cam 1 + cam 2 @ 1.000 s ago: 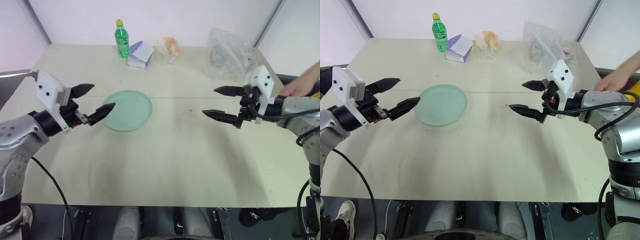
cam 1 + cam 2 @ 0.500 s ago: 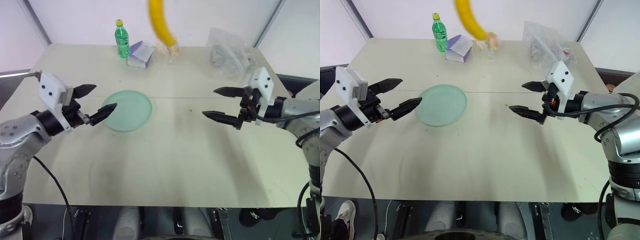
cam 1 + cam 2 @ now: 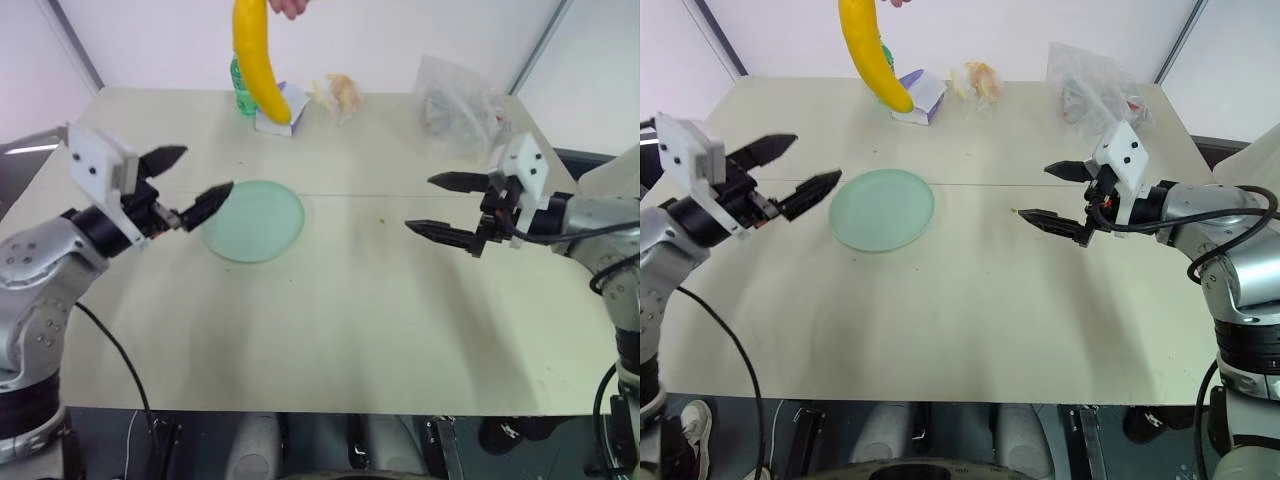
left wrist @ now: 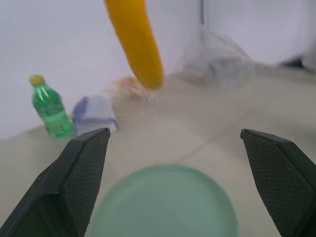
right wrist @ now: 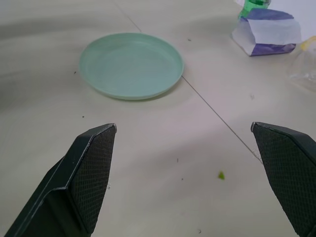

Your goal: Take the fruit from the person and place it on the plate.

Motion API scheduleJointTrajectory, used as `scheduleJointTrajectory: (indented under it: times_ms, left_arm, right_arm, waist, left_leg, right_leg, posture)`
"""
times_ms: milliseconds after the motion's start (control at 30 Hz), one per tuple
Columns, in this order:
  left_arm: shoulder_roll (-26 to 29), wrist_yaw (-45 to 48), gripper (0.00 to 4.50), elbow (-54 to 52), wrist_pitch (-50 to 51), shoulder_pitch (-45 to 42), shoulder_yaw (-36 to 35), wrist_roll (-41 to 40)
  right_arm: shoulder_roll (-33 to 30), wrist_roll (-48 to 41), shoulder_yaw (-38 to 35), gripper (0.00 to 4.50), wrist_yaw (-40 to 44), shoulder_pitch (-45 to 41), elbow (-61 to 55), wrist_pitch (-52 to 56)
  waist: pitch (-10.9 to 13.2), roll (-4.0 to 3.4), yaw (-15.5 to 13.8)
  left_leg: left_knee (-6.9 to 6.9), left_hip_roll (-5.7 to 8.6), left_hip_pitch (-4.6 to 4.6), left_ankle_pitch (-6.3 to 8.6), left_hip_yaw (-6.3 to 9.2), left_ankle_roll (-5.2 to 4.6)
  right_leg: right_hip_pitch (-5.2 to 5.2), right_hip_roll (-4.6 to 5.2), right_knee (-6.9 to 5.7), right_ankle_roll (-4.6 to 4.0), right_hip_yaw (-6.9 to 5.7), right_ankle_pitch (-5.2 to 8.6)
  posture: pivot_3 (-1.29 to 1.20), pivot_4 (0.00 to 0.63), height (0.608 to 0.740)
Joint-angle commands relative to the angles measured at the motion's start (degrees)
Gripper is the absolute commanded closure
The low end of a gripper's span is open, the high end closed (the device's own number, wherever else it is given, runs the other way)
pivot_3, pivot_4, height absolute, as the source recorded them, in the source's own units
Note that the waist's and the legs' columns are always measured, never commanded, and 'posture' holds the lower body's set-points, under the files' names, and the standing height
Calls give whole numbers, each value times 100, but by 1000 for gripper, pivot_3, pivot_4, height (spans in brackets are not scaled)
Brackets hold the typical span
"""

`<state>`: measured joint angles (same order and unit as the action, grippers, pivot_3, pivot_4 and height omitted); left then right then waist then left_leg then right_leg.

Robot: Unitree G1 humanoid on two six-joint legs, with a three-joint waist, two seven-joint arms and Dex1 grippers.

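Note:
A person's hand (image 3: pixel 290 6) at the top edge holds the fruit, a long yellow banana (image 3: pixel 258 60), hanging tip-down over the far side of the table. The pale green plate (image 3: pixel 255 220) lies flat and bare left of the table's middle. My left gripper (image 3: pixel 205 168) is open in the air just left of the plate, below and left of the banana (image 4: pixel 136 42), with nothing between its fingers. My right gripper (image 3: pixel 420 203) hovers open over the right half of the table, pointing toward the plate (image 5: pixel 131 64), well away from the banana.
A green bottle (image 4: pixel 49 106) and a purple-and-white carton (image 5: pixel 266 32) stand at the far edge behind the banana. Small clear snack bags (image 3: pixel 335 95) and a large crumpled clear bag (image 3: pixel 455 105) lie at the back right. A seam runs across the table.
The banana came in from the top and moved down and left, over the bottle. The hand seen at the right edge has gone. My left gripper has risen a little; the right has kept still.

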<state>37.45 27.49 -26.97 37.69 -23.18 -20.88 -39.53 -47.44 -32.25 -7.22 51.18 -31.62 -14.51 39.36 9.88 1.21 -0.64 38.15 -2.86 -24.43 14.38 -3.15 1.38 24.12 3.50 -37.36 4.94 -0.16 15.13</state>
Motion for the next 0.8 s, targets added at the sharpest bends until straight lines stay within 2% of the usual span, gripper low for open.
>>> scheduleJointTrajectory:
  times_ms: [33, 133, 233, 533, 800]
  left_arm:
    - [-326, -445, 56, 113, -331, -518, 182, 169]
    - [-742, -663, 56, 624, -632, -972, 371, 427]
    - [-958, -611, 56, 1113, -867, -1288, 548, 616]
    - [-1571, -536, 56, 2633, -1447, -2261, 669, 791]
    - [-1753, -14, 56, 3639, -1631, -2907, 700, 727]
  right_arm:
    - [327, -68, -143, 0, -436, -504, -20, -67]
    - [855, -121, -96, 0, -895, -928, 2, 9]
    - [1071, -44, -3, 0, -1059, -1038, -36, 54]
    - [1126, -41, 44, 0, -1116, -1048, -109, 64]
    - [1091, -40, 18, 0, -1156, -940, -234, 71]
  waist:
    - [0, -1, 1]
    - [-1, -1, 14]
    - [-1, -1, 6]
    - [-1, -1, -1]
    - [-1, -1, 9]
  left_leg:
    - [0, 0, -1, 0, 1, 0]
    - [1, 0, 3, 0, 1, 1]
    - [0, 0, 2, -1, 2, 1]
    - [0, 3, -3, -1, -1, 1]
    - [-1, 2, -3, -1, -1, 1]
  right_leg:
    - [0, 0, 0, 0, 0, 0]
    - [-2, -1, -4, 1, 0, 0]
    - [0, -3, -7, 1, 0, 0]
    - [1, 3, -2, 2, -3, -1]
    - [2, 0, -2, 2, -3, -1]
  posture:
    - [0, 150, 731]
    - [0, 150, 731]
    - [0, 150, 731]
    - [0, 150, 731]
    - [0, 150, 731]
